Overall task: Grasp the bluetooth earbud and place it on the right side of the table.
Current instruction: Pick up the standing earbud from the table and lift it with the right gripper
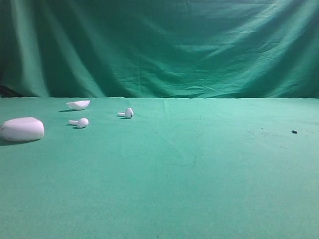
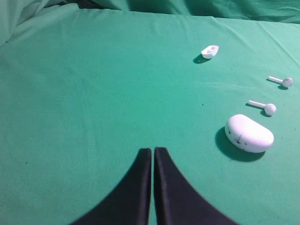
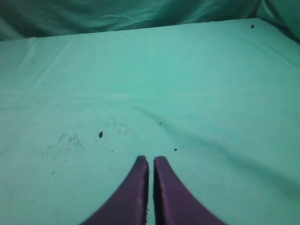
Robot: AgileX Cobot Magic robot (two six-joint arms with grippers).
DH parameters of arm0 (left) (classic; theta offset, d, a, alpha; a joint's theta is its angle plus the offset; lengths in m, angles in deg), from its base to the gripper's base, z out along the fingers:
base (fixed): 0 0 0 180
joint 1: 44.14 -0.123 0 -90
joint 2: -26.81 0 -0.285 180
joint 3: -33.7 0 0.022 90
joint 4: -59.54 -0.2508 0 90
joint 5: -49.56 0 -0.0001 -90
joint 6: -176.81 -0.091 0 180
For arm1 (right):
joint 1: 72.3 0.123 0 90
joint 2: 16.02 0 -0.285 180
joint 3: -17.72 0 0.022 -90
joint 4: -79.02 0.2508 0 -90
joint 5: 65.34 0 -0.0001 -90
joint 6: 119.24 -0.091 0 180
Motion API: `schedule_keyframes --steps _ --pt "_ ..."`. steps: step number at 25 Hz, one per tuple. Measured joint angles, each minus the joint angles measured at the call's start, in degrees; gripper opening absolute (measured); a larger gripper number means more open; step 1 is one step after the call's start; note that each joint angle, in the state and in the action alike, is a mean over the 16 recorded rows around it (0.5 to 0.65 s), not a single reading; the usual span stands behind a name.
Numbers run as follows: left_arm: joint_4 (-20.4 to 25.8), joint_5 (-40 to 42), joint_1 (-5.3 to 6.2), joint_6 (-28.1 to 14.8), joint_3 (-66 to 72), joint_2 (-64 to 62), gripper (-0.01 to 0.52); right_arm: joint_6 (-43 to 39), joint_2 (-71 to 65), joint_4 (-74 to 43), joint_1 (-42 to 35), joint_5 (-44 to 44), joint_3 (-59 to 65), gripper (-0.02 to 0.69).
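Note:
Two small white bluetooth earbuds lie on the green table (image 1: 199, 174) at the far left: one (image 1: 79, 122) nearer, one (image 1: 126, 113) further right. In the left wrist view the nearer earbud (image 2: 265, 107) and the other earbud (image 2: 281, 81) lie at the right edge. My left gripper (image 2: 153, 150) is shut and empty, well left of them. My right gripper (image 3: 150, 159) is shut and empty over bare cloth. Neither gripper shows in the exterior view.
A large white oval case (image 1: 22, 129) lies at the far left edge, also in the left wrist view (image 2: 249, 133). A white shallow shell (image 1: 79, 104) lies behind the earbuds. A small dark speck (image 1: 294, 132) sits at the right.

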Motion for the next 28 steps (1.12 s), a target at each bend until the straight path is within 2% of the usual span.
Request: schedule_keyframes --steps 19,28 --pt "0.0 0.0 0.0 0.0 0.0 0.0 0.0 -0.07 0.0 0.22 0.0 0.39 0.01 0.0" --pt "0.0 0.0 0.0 0.0 0.0 0.0 0.0 -1.25 -0.47 3.64 0.0 10.14 -1.43 0.0"
